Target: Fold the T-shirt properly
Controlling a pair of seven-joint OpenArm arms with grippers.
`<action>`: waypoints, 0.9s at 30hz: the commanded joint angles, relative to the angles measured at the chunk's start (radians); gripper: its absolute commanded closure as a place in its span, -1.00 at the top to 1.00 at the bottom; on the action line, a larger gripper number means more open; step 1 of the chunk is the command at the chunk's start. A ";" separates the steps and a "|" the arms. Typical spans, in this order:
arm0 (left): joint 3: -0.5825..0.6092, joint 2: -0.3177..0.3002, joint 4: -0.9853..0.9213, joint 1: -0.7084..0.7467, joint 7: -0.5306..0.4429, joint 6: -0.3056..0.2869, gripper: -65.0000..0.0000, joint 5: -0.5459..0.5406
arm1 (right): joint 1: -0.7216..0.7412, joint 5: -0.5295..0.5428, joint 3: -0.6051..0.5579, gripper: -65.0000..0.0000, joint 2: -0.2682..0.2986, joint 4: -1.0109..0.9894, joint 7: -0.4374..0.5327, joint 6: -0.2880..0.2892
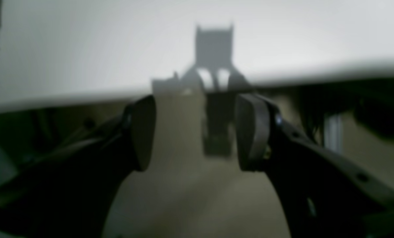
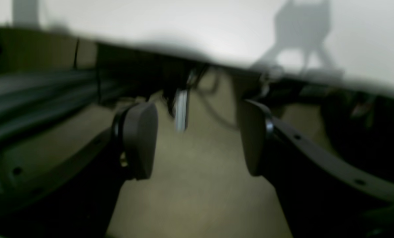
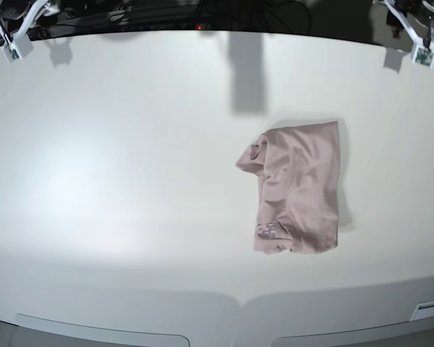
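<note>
The dusty pink T-shirt (image 3: 298, 188) lies folded into a rough upright rectangle on the white table (image 3: 130, 159), right of centre in the base view, with a bunched lump at its upper left. My left gripper (image 1: 197, 134) is open with nothing between its pads. My right gripper (image 2: 197, 140) is open and empty too. Both arms are pulled back to the table's far corners, the left arm's end (image 3: 421, 50) at the top right and the right arm's end (image 3: 13, 47) at the top left, far from the shirt. Neither wrist view shows the T-shirt.
Both wrist views are blurred and look past the white table's edge (image 1: 84, 96) to a beige floor (image 1: 190, 198) and dark frame parts. Dark equipment and cables (image 3: 202, 11) sit behind the table's far edge.
</note>
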 commanded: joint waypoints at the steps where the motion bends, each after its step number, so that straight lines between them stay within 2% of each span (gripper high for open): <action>1: -0.007 0.011 0.018 0.058 -0.030 0.008 0.14 0.013 | -0.043 0.023 0.008 0.20 -0.001 0.013 0.002 -0.002; 4: -0.006 0.072 0.007 0.183 -0.095 0.004 0.14 0.021 | -0.118 0.023 0.006 0.20 -0.048 0.000 0.035 -0.002; 6: -0.005 0.103 -0.046 0.217 -0.157 -0.013 0.14 0.021 | -0.147 0.019 -0.010 0.20 -0.075 -0.033 0.068 -0.002; 9: -0.002 0.136 -0.233 0.185 -0.276 -0.085 0.14 0.014 | -0.143 -0.005 -0.097 0.20 -0.074 -0.161 0.109 -0.002; 12: 0.023 0.151 -0.510 0.057 -0.354 -0.179 0.14 -0.014 | -0.108 -0.159 -0.251 0.20 -0.044 -0.357 0.263 -0.002; 15: 0.068 0.165 -0.819 -0.116 -0.379 -0.205 0.14 -0.005 | -0.021 -0.319 -0.397 0.20 -0.021 -0.562 0.415 -0.002; 18: 0.122 0.165 -1.115 -0.277 -0.467 -0.210 0.14 -0.005 | 0.104 -0.439 -0.512 0.20 -0.020 -0.748 0.467 -0.002; 21: 0.169 0.168 -1.324 -0.405 -0.529 -0.210 0.14 0.018 | 0.228 -0.498 -0.612 0.20 -0.019 -0.920 0.476 -0.002; 27: 0.240 0.170 -1.531 -0.546 -0.660 -0.209 0.14 0.145 | 0.416 -0.672 -0.808 0.20 -0.019 -1.226 0.620 -0.002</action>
